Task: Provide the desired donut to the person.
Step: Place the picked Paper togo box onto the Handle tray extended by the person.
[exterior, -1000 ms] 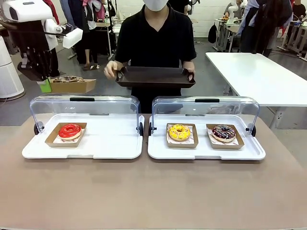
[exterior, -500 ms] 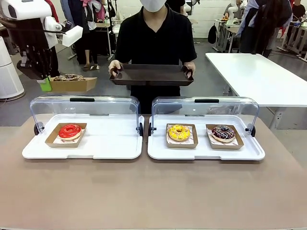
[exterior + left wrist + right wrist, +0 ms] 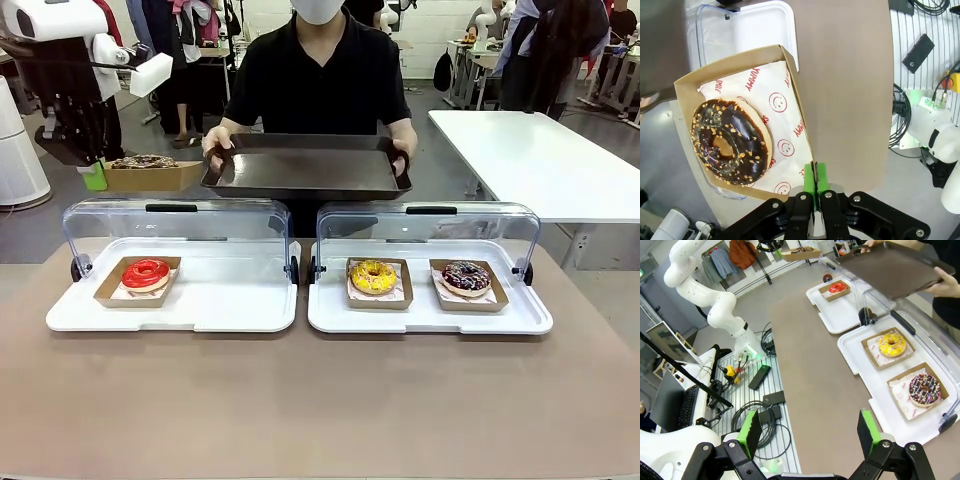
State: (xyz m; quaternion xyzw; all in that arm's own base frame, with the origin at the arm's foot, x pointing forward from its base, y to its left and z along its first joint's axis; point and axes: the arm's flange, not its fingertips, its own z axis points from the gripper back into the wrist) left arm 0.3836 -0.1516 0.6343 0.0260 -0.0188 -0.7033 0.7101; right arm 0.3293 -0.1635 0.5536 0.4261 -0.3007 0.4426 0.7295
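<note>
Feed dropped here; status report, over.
Left tool shut on box with chocolate donut, raised. Right tool open. Person holds tray out. Case lids open below route.

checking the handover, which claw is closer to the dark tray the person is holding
Left. The left claw, shut on the donut box, hangs in the air off one end of the tray. The right claw is open, back across the table on the robot's side.

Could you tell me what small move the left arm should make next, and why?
Probably swing the held carton toward the dark serving tray: the left gripper is shut on its edge, the chocolate nut donut sits inside, and the person holds the tray out.
</note>
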